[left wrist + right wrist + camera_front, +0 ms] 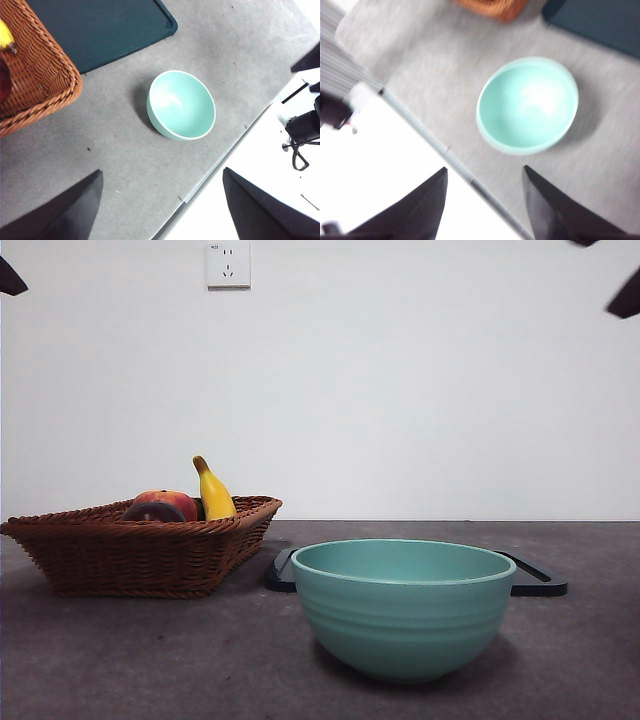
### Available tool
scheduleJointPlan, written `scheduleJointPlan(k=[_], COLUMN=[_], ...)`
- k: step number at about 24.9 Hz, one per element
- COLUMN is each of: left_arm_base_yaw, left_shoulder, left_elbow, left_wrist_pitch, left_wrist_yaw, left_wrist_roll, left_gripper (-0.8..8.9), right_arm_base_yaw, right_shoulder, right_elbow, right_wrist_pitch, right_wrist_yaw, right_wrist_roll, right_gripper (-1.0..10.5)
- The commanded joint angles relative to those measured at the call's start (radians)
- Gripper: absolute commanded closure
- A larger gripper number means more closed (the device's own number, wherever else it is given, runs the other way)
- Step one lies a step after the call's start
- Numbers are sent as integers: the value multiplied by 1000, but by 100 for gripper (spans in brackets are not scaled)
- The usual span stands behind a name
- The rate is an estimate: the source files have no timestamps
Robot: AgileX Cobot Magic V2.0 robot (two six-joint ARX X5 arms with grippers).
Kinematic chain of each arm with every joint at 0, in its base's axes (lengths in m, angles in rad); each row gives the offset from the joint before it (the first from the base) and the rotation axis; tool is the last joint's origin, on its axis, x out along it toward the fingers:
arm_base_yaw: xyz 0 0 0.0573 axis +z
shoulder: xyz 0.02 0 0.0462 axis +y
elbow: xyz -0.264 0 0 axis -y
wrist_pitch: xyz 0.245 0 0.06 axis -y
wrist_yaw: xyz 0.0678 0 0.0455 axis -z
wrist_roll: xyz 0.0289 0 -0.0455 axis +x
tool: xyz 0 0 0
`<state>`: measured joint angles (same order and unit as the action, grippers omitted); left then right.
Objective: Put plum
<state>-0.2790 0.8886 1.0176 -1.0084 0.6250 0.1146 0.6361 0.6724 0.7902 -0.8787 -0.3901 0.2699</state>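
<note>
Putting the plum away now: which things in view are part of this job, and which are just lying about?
Part of the job:
plum, in the wicker basket
left pincer and right pincer, both open and empty

Lying about:
peach
banana
teal bowl, empty
dark tray

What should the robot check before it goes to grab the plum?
1. Plum in sight: ok. It sits in the woven basket, dark and mostly hidden behind the rim.
2. Neighbours: not ok. A red-orange fruit and a banana crowd right beside it, so a wrong grab is possible.
3. Left tool ready: ok. Jaws apart, holding nothing, high above the table.
4. Right tool ready: ok. Jaws apart, holding nothing.
5. Teal bowl: ok. Upright and empty, standing apart from the basket.
6. Where the plum should go: cannot tell. The bowl or the dark tray both look possible.
</note>
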Motion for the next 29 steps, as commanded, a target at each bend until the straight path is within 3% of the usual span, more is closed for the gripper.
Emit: scheduleJointPlan(k=[1,18,20,21,24,29], left_arm_base_yaw=[-3,-3,-3,-3,-3,-3], left_shoulder=[6,6,6,6,6,6], left_elbow=[8,8,8,8,8,8], left_wrist_pitch=[3,2,2,2,3,2], left_wrist_yaw=[4,4,4,4,4,4], left_wrist_roll=[7,7,7,7,8,7], left_gripper=[440,451,517,605,815,804], right_arm_base_yaw=[10,10,10,10,10,10], right_shoulder=[-13,-14,-14,-14,-14,-14], right_elbow=[14,14,14,14,14,14], right_wrist_pitch=[0,3,3,3,3,10], right_wrist_yaw=[-3,-2,-2,-2,0,4], right_wrist_roll=[-1,-1,-1,-1,-1,0], right_gripper=[710,736,834,918,940,941])
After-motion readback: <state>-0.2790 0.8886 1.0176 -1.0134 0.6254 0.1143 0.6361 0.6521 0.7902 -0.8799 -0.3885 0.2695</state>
